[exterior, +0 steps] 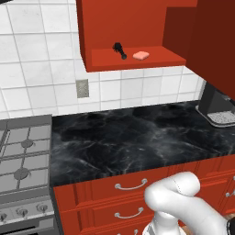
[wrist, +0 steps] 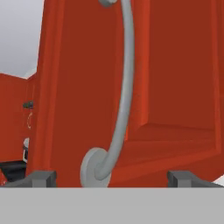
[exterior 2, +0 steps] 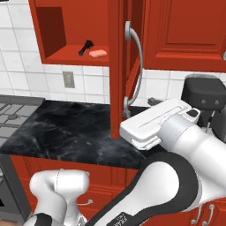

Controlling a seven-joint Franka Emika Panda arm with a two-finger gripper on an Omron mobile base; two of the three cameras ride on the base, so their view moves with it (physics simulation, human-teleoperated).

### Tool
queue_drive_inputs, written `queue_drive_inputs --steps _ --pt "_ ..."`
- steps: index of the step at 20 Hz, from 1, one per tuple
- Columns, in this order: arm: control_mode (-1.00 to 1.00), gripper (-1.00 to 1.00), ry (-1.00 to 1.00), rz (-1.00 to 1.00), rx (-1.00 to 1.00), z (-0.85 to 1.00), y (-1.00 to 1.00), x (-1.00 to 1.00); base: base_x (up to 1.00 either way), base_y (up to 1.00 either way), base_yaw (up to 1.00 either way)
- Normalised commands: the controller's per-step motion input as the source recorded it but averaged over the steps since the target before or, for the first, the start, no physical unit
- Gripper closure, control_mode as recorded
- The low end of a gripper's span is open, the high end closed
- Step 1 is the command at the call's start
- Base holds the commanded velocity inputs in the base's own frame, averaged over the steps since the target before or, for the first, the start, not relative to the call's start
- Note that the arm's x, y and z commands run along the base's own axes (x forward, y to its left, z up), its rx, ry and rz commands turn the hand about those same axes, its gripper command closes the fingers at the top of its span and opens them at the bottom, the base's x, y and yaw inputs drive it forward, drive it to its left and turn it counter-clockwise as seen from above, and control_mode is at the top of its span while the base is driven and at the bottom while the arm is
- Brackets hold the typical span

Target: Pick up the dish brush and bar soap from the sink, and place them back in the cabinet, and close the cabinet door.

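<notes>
End effector (wrist: pixel 112 177) comes nearest, its two small dark fingertips (wrist: pixel 43 178) spread wide, one on each side of the base of the silver bar handle (wrist: pixel 121 100) and closed on nothing. The handle is a smooth, curved metal rod rising from a round flat mount on the cabinet door (wrist: pixel 175 78), a glossy red raised-panel door (standing open, edge-on in the right base view). Below lies the table (exterior: pixel 133 137), a polished black slab veined with grey marbling, above red drawer fronts with curved silver pulls. Beyond it, on the bottom shelf of the boxy red cabinet (exterior: pixel 98 27), the dish brush (exterior: pixel 120 49) lies black and thin with a bristly head, and the bar soap (exterior: pixel 141 55), a flat salmon-pink block, sits just beside it, apart.
</notes>
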Motion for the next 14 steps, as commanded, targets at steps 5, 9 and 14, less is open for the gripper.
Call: queue_drive_inputs --steps 5,9,14 --pt "-1.00 -1.00 0.00 0.09 0.00 -0.08 -0.02 0.12 0.00 0.00 0.00" --pt "-1.00 -1.00 0.00 0.09 0.00 -0.07 0.00 0.15 0.00 0.00 0.00" --pt "-1.00 -1.00 0.00 0.08 0.00 -0.03 0.00 0.21 0.00 0.00 0.00"
